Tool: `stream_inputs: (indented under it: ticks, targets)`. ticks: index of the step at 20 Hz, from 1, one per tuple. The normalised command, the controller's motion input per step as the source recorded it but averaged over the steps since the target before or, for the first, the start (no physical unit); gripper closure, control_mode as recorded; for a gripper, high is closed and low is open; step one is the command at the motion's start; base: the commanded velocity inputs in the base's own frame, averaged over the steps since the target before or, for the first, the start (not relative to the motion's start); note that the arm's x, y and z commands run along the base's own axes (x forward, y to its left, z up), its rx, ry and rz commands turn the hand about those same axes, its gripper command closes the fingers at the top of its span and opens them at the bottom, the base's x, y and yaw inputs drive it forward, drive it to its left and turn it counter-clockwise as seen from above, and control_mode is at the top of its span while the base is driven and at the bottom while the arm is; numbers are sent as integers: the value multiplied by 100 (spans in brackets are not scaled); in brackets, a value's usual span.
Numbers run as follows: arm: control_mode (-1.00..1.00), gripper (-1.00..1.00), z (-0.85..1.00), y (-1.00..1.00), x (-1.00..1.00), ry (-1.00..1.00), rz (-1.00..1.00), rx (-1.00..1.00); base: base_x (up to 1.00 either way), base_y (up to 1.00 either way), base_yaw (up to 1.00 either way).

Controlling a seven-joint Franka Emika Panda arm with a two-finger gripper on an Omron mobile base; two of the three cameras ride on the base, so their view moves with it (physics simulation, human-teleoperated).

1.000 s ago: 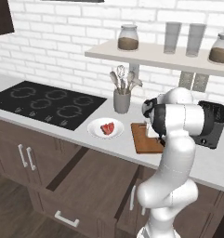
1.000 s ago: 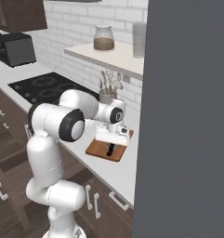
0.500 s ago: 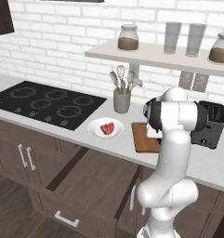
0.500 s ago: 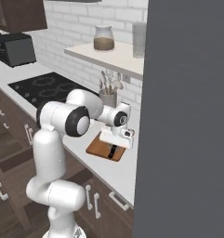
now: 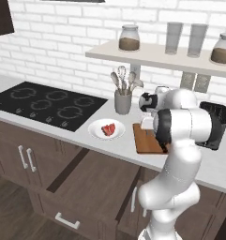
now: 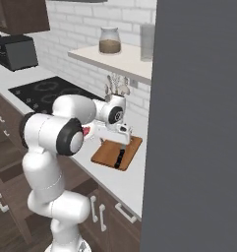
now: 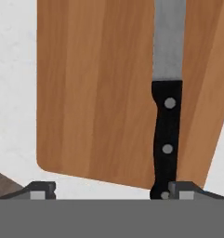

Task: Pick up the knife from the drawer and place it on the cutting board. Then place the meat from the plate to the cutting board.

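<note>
Nearest the base, the drawer (image 5: 93, 185) stands pulled out below the table (image 5: 126, 145) edge, its dark wooden inside showing and its short white bar handle facing forward. Above it on the white table sits the plate (image 5: 106, 129) with the meat (image 5: 108, 129) resting on it, just left of the cutting board (image 5: 147, 139). The knife (image 7: 167, 104) lies flat on the cutting board near one long edge, black handle toward the camera in the hand view and silver-grey blade pointing away; in the right base view it shows as a dark strip on the board (image 6: 120, 158). The pincer (image 7: 112, 189) hovers just over the board with its jaws spread wide, one tip beside the end of the knife handle and the other well off to the side, gripping nothing. Behind the plate stands a grey utensil holder (image 5: 123, 101) with spoons and spatulas, to the left lies the black cooktop (image 5: 45, 103), and farther back a shelf (image 5: 161, 56) carries jars against the white brick wall.
</note>
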Motion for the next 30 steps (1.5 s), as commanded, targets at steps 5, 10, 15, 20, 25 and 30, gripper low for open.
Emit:
stream_inputs:
  ticks: [5, 10, 15, 20, 25, 30]
  targets:
    - [-100, -100, 16, 100, 22, -4, 2, 1, 0, 0, 0]
    - [-100, -100, 6, 93, 60, 0, 2, 7, 0, 0, 0]
    - [-100, -100, 30, 50, 95, 0, 0, 2, 0, 0, 0]
    - [-100, -100, -16, 26, 74, 0, 0, 0, 0, 0, 0]
    - [-100, -100, -44, 2, 43, -1, 0, 1, 0, 0, 0]
    - [-100, -100, -32, 9, 47, 0, 0, 5, 0, 0, 0]
